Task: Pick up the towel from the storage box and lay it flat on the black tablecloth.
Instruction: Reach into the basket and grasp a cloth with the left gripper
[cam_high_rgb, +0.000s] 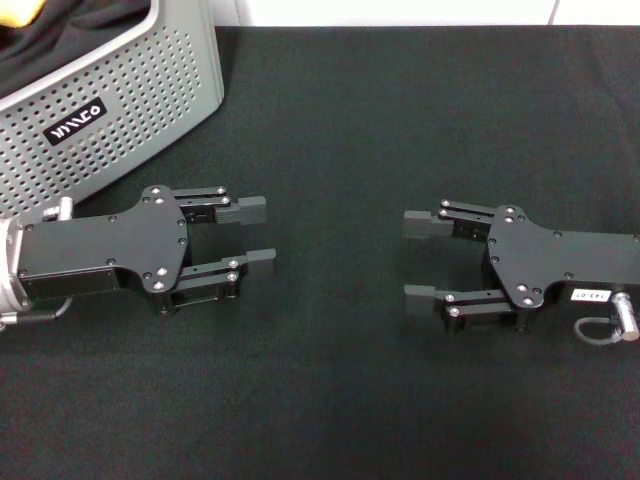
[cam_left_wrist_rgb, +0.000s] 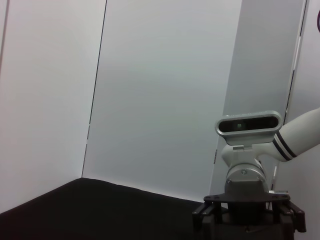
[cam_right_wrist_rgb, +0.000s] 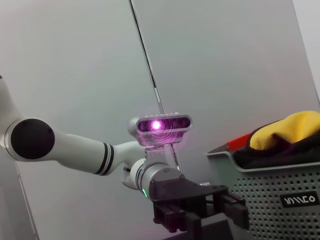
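The light grey perforated storage box (cam_high_rgb: 120, 100) stands at the far left on the black tablecloth (cam_high_rgb: 340, 120). The towel shows only as a yellow corner (cam_high_rgb: 20, 10) in the box, on a folded black cloth (cam_high_rgb: 70, 40). In the right wrist view the yellow towel (cam_right_wrist_rgb: 290, 132) is heaped above the rim of the box (cam_right_wrist_rgb: 270, 200). My left gripper (cam_high_rgb: 258, 234) is open and empty, well above the tablecloth just in front of the box. My right gripper (cam_high_rgb: 412, 258) is open and empty, facing it from the right.
White walls rise behind the table. The right wrist view shows my left arm's gripper (cam_right_wrist_rgb: 200, 210) beside the box, and a red piece (cam_right_wrist_rgb: 240, 142) at the box rim. The left wrist view shows my right arm's gripper (cam_left_wrist_rgb: 247, 215) over the tablecloth (cam_left_wrist_rgb: 100, 210).
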